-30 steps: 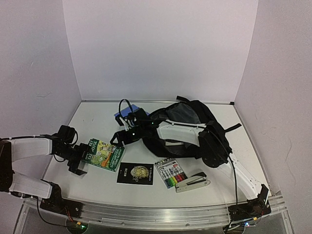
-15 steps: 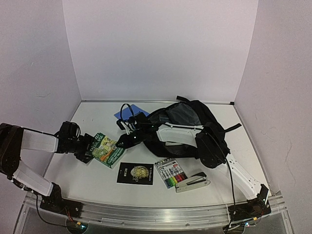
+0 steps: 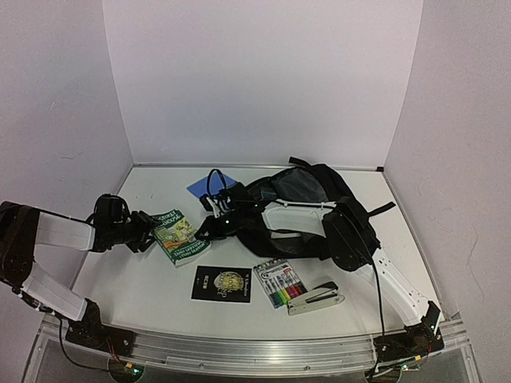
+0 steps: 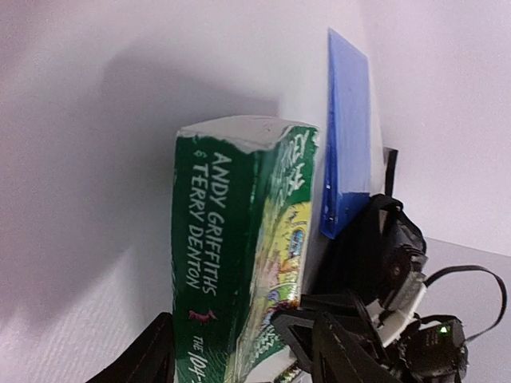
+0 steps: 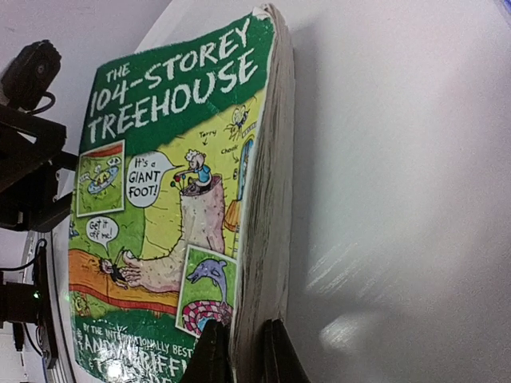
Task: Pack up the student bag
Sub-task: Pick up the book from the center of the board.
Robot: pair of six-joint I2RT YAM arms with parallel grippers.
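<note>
The student bag [image 3: 307, 199] lies open at the back middle of the table, its grey lining showing. A green paperback [image 3: 178, 236], "The 104-Storey Treehouse" [image 5: 168, 199], sits to its left. My right gripper [image 3: 207, 229] reaches across in front of the bag and is shut on the book's page edge [image 5: 243, 351]. My left gripper [image 3: 149, 231] is at the book's other side. Its jaws straddle the green spine [image 4: 215, 263] and are partly open, with a small gap on the cover side.
A blue folder [image 3: 209, 183] lies flat behind the book, by the bag. Near the front are a black booklet [image 3: 222, 283], a pack of markers [image 3: 279, 284] and a stapler [image 3: 316, 296]. White walls close in the back and both sides.
The right gripper shut on the book's page edge. The book turned and shifted right, toward the bag. The left gripper followed its left end with its jaws narrowing.
</note>
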